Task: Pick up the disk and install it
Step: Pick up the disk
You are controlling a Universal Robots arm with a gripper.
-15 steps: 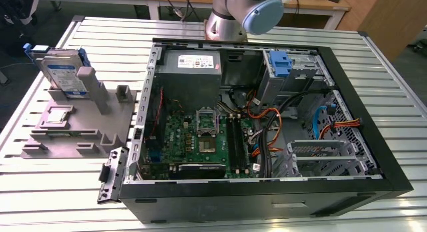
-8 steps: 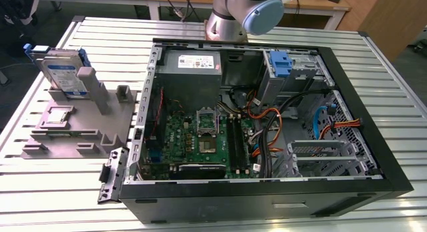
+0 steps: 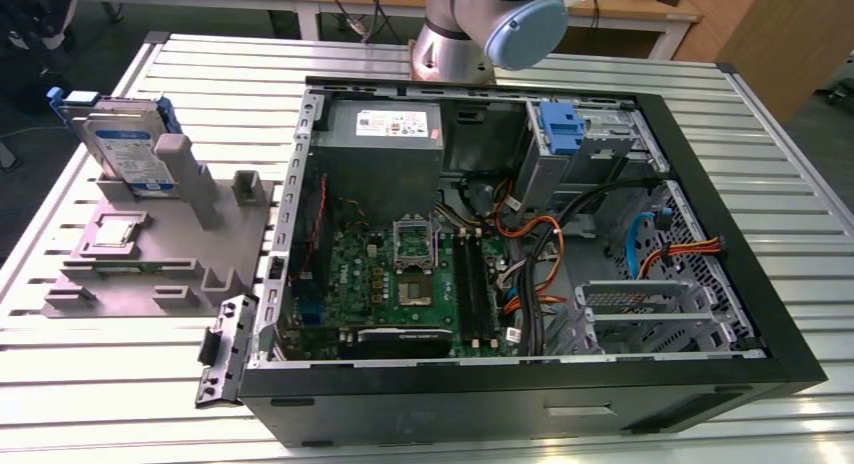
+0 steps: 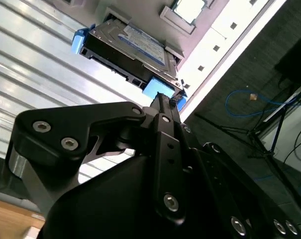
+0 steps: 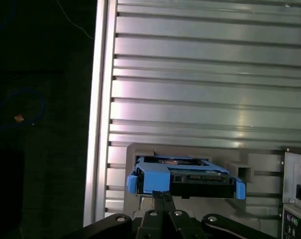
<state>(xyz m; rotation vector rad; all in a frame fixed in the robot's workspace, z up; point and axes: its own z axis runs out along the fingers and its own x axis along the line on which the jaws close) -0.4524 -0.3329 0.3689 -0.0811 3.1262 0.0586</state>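
Status: disk (image 3: 130,149) not picked up. It stood on edge in the grey stand (image 3: 147,259), outside the case (image 3: 534,389), well away from the case's wall, on the exterior view's left.

Gripper (image 5: 162,195) in both wrist views: 2 fingers pressed together, nothing between them, tips aimed at the disk's blue rail (image 4: 157,89). I saw no contact with the disk.

Risks as I judged them:
1. Jaws were closed. Any approach in that state would ram the rail or the disk's top edge, jamming it into the stand or tipping it.
2. A grip on the rail alone looked weak. Thin plastic would flex, so the disk could slip or the rail could pop off.
3. An off-axis pull could bind the disk in its slot and drag the stand along. I couldn't tell whether the stand was fixed down.
4. Inside the case, orange and black cables (image 3: 541,254) lay loose near the drive cage (image 3: 607,134), toward the exterior view's right. A carried disk could snag them.
5. A blue bracket (image 3: 563,124) sat at that cage. I couldn't tell which slot was free, so mis-seating was possible.
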